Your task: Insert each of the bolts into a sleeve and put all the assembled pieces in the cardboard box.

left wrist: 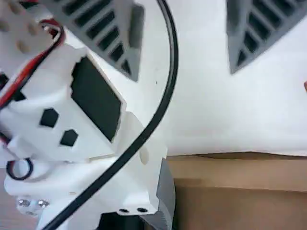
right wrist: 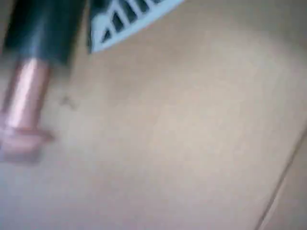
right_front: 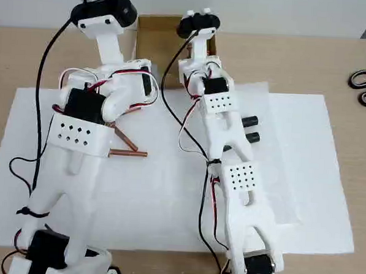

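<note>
High view gives you 3 copper bolts (right_front: 128, 152) on the sheet (right_front: 167, 204); right wrist view gives the right gripper (right wrist: 62, 33) pinching a black sleeve (right wrist: 38, 28), bolt (right wrist: 24, 91) inside, over the box (right wrist: 192, 120) floor. Your left gripper (left wrist: 184, 72) is spread.

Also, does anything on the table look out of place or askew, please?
Nothing looks damaged or spilled. Only the scissors seem out of place, lying on the bare table beyond the white sheet, away from the bolts and sleeves.
</note>
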